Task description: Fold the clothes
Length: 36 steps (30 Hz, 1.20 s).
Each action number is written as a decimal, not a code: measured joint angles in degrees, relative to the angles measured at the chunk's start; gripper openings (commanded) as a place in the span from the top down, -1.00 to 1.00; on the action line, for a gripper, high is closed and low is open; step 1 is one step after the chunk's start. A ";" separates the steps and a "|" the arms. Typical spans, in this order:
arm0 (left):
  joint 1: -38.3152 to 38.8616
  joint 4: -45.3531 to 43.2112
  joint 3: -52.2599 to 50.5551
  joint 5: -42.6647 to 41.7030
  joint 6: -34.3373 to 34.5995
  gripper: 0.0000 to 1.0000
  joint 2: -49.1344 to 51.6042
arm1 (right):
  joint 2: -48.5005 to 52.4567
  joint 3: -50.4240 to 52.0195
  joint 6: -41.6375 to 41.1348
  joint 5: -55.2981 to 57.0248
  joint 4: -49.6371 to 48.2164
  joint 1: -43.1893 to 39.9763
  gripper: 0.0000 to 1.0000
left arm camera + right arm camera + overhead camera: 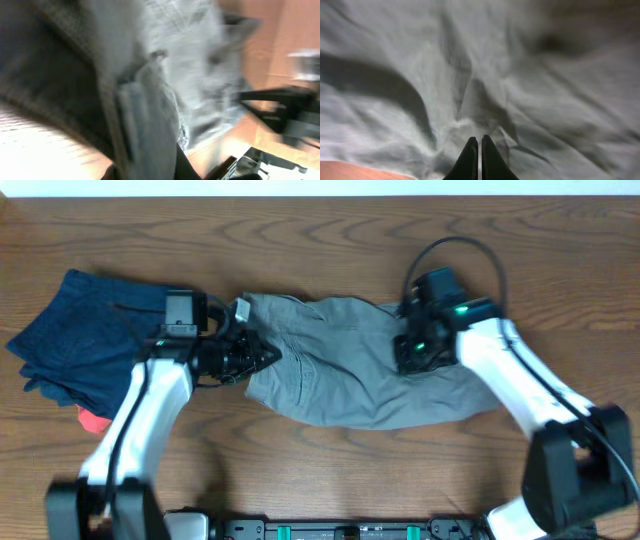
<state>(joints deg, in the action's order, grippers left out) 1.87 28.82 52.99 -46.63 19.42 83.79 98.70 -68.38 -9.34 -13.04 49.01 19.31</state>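
One pair of grey shorts (340,365) lies crumpled across the middle of the table (330,240), stretched between the two claws. The right gripper (412,355) sits on the cloth near its upper right part. In the right wrist view its fingers (470,160) are pressed together with only a sliver between them, and a ridge of grey fabric puckers up at their tips, so it has a pinch of the shorts. Grey cloth fills everything ahead of and to both sides of that claw, with a strip of bare wood just behind it at one corner.

The left gripper (262,355) is at the left edge of the shorts, pointing into the cloth. Its wrist view is blurred, with fabric and a seam hanging right in front of the lens, so I cannot tell how far it is open.

Behind the left claw, beside its wrist, lies a folded navy garment (85,335), just apart from the shorts. A small red cloth (92,420) peeks out beside the left arm (150,410), which covers part of both.
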 measured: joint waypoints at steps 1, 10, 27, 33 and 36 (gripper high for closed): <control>0.07 0.04 0.00 0.07 0.00 0.88 -2.03 | 1.33 0.48 0.04 -1.09 -0.74 1.29 0.93; 0.07 -0.76 0.02 0.15 3.02 0.88 -15.65 | 13.22 1.38 -1.49 -9.49 -13.35 15.63 0.94; 0.04 1.53 0.02 0.52 6.08 0.87 -14.27 | 3.45 -1.79 -7.65 1.03 -8.74 12.02 0.81; 0.17 1.51 0.02 0.55 6.10 0.87 -13.31 | -2.97 -3.37 -4.87 5.84 0.76 1.38 0.85; 0.28 1.49 0.02 0.55 6.10 0.87 -13.27 | -2.10 -0.57 -3.80 7.50 1.79 -1.62 0.85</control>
<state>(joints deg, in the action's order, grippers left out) 2.15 30.30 53.01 -46.09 25.52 70.52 96.60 -68.95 -13.15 -5.54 50.81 17.69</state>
